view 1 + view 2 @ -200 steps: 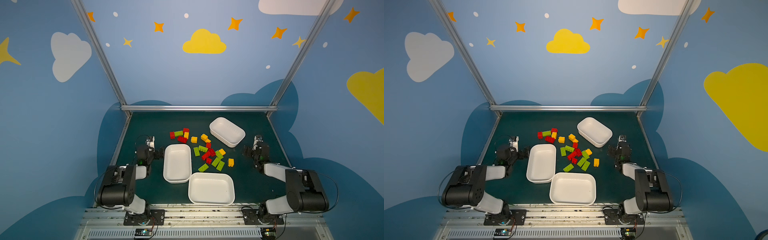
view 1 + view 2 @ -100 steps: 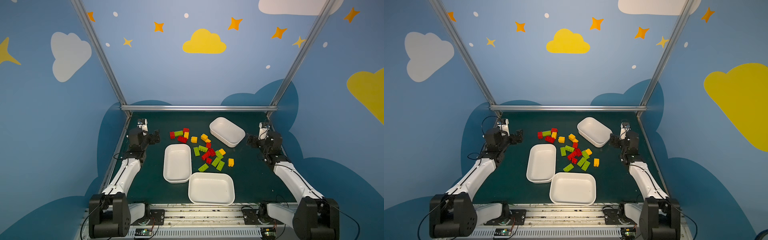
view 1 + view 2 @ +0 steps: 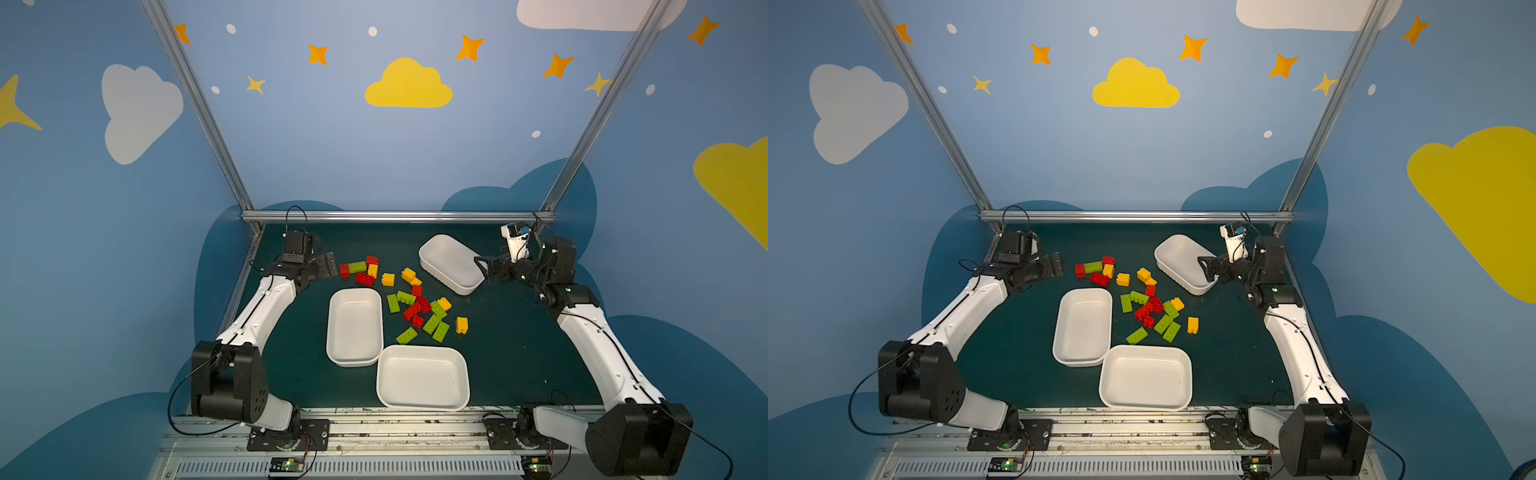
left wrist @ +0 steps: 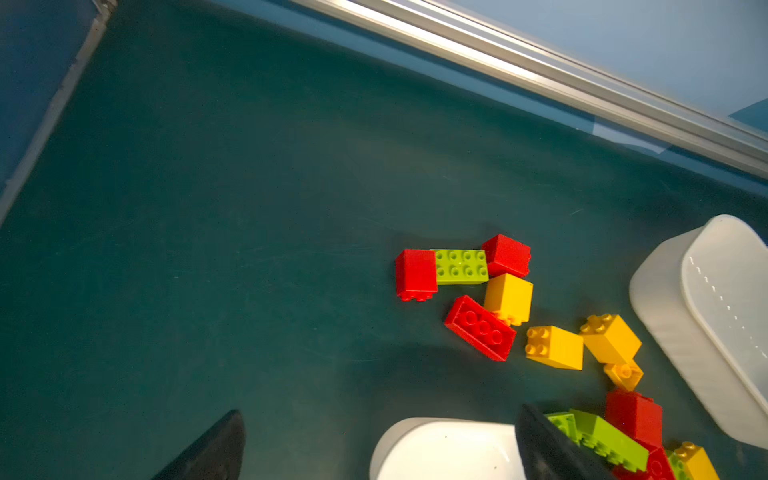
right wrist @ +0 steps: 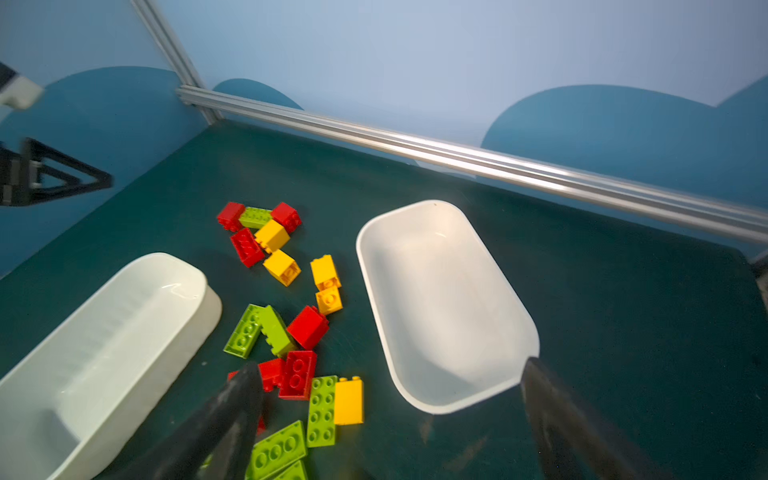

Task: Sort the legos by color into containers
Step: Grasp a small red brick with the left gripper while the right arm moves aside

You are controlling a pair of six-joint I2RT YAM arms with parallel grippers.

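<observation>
1. In the left wrist view a black finger (image 4: 544, 449) is hiding part of a green brick (image 4: 611, 436), and the frame's bottom is cutting off the left tub (image 4: 449, 453).
2. The legos (image 3: 415, 309) are lying mid-frame in both top views, between the tubs.
3. The left tub (image 3: 354, 328) is pointing up-down, the front tub (image 3: 422, 380) sideways, and the back tub (image 3: 451, 259) is slanting.
4. The left gripper (image 3: 330, 265) and right gripper (image 3: 484, 269) are hanging spread wide, holding nothing.

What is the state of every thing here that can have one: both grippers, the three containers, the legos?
left gripper: open, holding nothing.
right gripper: open, holding nothing.
far container: upright, empty.
left container: upright, empty.
near container: upright, empty.
legos: loose on the table, colors mixed, none in a container.
</observation>
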